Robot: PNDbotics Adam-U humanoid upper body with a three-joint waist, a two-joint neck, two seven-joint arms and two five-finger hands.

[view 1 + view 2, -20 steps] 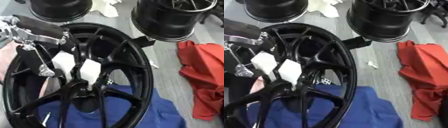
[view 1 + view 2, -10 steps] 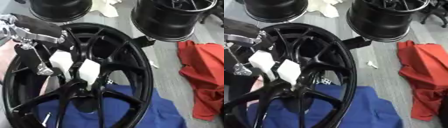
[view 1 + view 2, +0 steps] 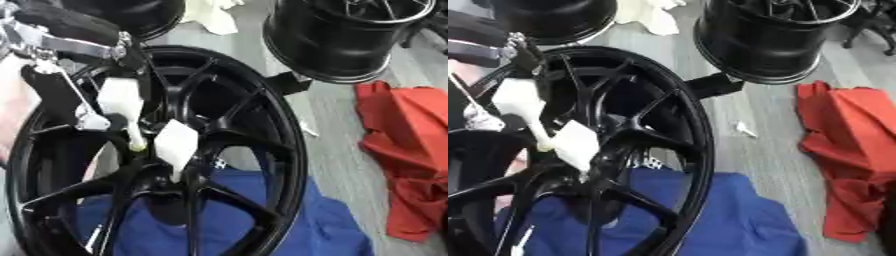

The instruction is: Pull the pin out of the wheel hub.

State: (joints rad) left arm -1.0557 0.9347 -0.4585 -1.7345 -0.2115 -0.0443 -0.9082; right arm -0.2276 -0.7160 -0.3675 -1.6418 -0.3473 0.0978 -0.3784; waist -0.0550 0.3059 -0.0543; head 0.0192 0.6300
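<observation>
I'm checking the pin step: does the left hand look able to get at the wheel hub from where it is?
Probably yes. The left hand hangs in front of the spokes just above the wheel hub, with the white block it holds between them. The pin itself I cannot make out.

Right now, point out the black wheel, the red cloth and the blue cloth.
black wheel [image 3: 293, 150]: left eye view, on its right rim.
red cloth [image 3: 411, 150]: left eye view, on the middle folds.
blue cloth [image 3: 745, 220]: right eye view, on the bare part right of the wheel.
</observation>
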